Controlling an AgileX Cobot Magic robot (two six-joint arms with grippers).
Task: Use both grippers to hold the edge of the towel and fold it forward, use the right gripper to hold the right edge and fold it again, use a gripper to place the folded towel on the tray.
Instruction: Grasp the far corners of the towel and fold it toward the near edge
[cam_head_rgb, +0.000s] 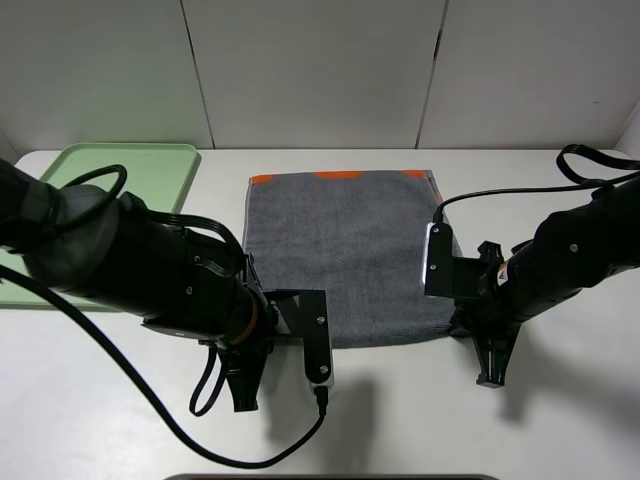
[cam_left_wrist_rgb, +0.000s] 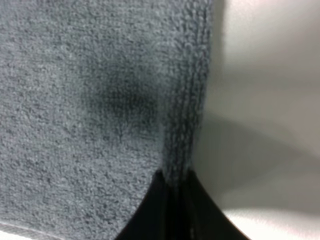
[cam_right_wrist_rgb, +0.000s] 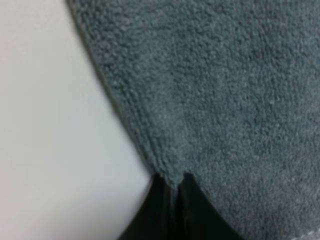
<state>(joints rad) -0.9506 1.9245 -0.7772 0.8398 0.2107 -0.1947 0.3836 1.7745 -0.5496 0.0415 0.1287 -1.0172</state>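
Evidently the first fold is being set up: the towel (cam_head_rgb: 340, 250) is laid flat in the middle of the bench (cam_head_rgb: 560, 430), with its orange band (cam_head_rgb: 340, 176) at the far end and its plain near edge (cam_head_rgb: 390, 342) turned towards the arms, so that this edge can be carried forward over the rest. The left tool (cam_left_wrist_rgb: 174, 202) is seen closed tight on the hem at the near left corner, a narrow ridge of terry being pinched between its fingers. The right tool (cam_right_wrist_rgb: 172, 200) is closed in the same way on the near right corner. The corners are taken, it is judged, so that the edge can be lifted straight and taut. No cloth is raised yet. The tray (cam_head_rgb: 130, 165) is set at the far left, apart from the towel, and is meant for the last step. A level, matched lift is called for next; so thin a pinch could be lost.
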